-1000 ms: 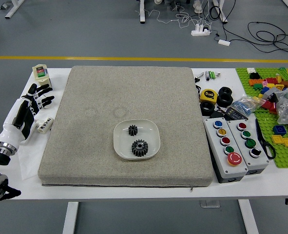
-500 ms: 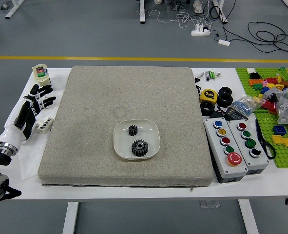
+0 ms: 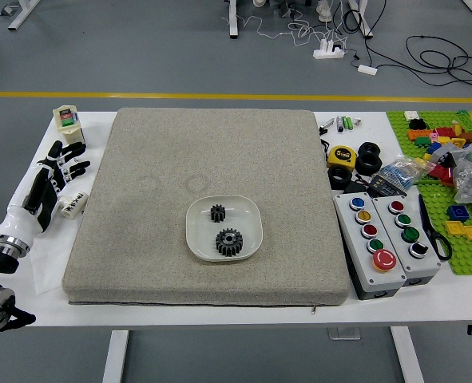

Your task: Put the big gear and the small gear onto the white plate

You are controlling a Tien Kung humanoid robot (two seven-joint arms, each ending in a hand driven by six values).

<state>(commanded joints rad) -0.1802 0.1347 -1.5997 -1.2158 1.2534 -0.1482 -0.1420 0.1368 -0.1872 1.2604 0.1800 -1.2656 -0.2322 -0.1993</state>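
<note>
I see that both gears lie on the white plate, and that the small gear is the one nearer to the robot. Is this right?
Not quite: the head view shows that the big gear is the one nearer to the robot, and the small gear lies farther away. Both gears do lie on the white plate.

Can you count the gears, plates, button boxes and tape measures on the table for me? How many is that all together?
Gears: 2, the big gear and the small gear
Plates: 1, the white plate
Button boxes: 2, the left box and the right box
Tape measures: 1, the yellow tape measure
Total: 6
</note>
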